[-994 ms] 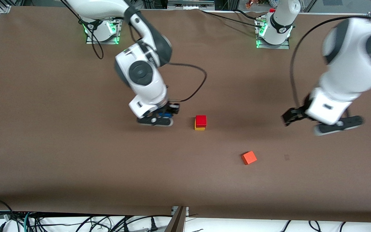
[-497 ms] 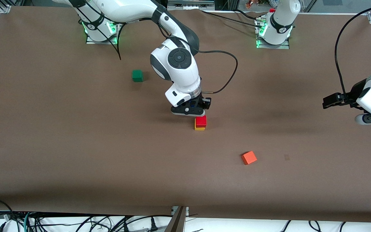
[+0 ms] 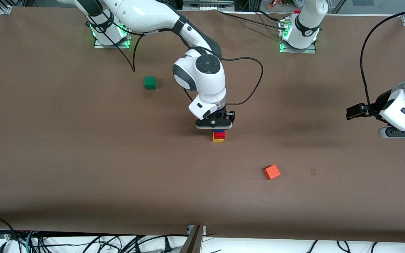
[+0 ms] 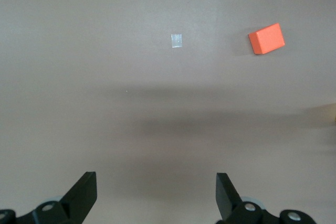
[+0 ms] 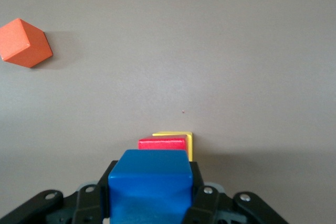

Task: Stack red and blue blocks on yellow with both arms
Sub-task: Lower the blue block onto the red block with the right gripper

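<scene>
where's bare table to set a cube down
Bare table nearer the front camera than the orange cube, and between the green cube and the stack. Crowded where the right gripper holds the blue cube over red cube on yellow cube.

Blue block [image 5: 150,182], red block [image 5: 162,144], yellow cube [image 5: 188,142], seemingly plain.
</scene>
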{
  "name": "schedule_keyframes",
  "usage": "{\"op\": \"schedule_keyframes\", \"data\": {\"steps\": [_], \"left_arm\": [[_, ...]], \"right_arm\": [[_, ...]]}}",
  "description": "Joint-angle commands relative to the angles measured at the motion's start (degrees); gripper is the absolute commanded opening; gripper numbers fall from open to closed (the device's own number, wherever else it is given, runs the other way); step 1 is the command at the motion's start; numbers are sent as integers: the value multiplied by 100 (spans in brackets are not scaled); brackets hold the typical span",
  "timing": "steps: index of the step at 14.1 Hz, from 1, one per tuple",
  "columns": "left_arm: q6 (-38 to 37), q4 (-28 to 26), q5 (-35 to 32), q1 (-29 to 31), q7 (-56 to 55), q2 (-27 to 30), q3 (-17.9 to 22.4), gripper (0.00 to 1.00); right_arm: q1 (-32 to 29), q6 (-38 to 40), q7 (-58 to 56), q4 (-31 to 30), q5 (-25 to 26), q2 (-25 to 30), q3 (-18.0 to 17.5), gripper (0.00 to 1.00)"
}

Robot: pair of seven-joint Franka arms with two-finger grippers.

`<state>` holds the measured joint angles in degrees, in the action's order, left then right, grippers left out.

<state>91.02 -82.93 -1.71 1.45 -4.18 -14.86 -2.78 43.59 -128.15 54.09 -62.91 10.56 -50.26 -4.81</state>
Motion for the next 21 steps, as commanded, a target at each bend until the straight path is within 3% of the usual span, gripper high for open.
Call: {"op": "schedule_keyframes", "data": {"steps": [1,5,8,10,13,14,16,18,19,21], "left_arm": [[-40,207,65,-39,101,-88,5,100],[-40,207,65,-39,84,-96,-30,100],[-40,207,65,-39,84,-96,-30,100],[-40,207,65,-39,84,-105,-30,100],[-40,216,65,-39,93,-105,-30,100],[-40,216,65,-39,93,-105,-30,100],[-40,216,65,-39,101,-105,-30,100],[-40,216,65,-39,110,-105,-30,100],[-40,216,65,-39,128,-105,-30,100],[-40,216,65,-39,128,-114,-30,100]], "right_arm": [[45,-104,22,323,113,-247,86,12],[53,-113,22,332,148,-326,95,12],[53,-113,-4,323,148,-361,86,18],[53,-105,-4,323,148,-361,86,32],[53,-104,-4,323,148,-361,86,36],[53,-113,-4,323,148,-361,86,42],[53,-122,13,323,148,-361,86,75],[53,-122,31,323,139,-353,77,91],[53,-122,31,323,139,-361,77,99],[53,-122,40,323,130,-353,77,99]]}}
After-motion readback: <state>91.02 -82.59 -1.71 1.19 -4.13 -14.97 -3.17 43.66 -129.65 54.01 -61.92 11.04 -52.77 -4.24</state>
